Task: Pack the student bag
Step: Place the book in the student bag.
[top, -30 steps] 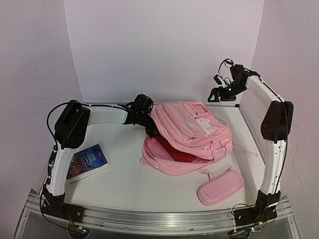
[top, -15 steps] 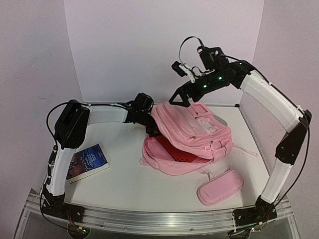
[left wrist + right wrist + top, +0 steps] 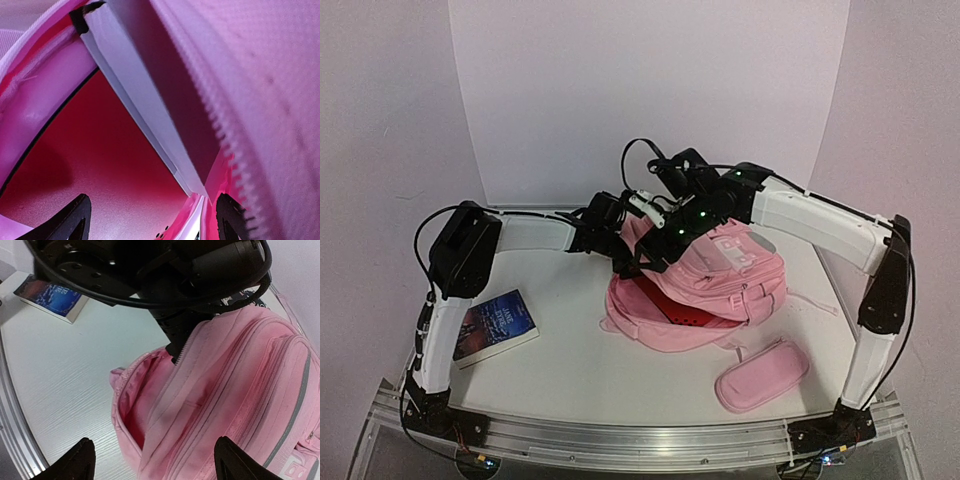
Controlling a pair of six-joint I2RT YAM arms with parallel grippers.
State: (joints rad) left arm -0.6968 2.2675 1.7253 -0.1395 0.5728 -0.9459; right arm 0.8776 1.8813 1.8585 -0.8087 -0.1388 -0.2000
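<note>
One student bag (image 3: 720, 272) lies right of centre on the bench (image 3: 580, 375), main mouth gaping and a flat red item showing inside. My left fingers (image 3: 70, 220) stand spread wide inside that mouth under the raised flap, clamping nothing. My right fingers (image 3: 80, 460) hover wide apart and empty just above the flap edge. I judge that opening the bag is the step in hand, and the next move calls for a firm grip on the flap. Book (image 3: 498, 325) and pencil case (image 3: 763, 375) lie outside the bag. The book's cover lettering is unreadable.

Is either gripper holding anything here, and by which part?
Nothing is gripped: left gripper open inside the student bag, right gripper open above it.
</note>
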